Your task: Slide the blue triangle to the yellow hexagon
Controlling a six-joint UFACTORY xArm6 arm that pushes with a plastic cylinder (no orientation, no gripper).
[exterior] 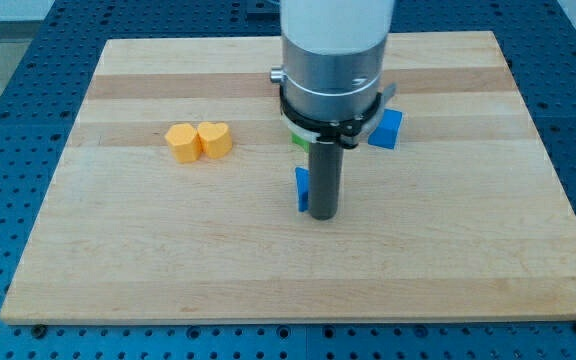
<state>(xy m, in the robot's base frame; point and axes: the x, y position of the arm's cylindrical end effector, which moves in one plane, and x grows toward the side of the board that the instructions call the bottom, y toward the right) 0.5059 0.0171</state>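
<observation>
Our tip (322,215) sits touching the blue triangle (302,189) on its right side, mid-board; no jaws, just a bare rod holding nothing. Yellow hexagon (180,142) lies up-left of the triangle, so we're approx. behind it for a leftward push.

A wide cylindrical arm body is seen entering from the view's top, finished in pale grey-white above and brushed silver metal below. A thin dark seam is drawn around the silver section, and a black ring clamp is fitted at its lower edge, with small lugs protruding at the sides. From beneath it, 1 straight dark grey rod of round section extends down to my tip (323,216), which is cut flat.
</observation>
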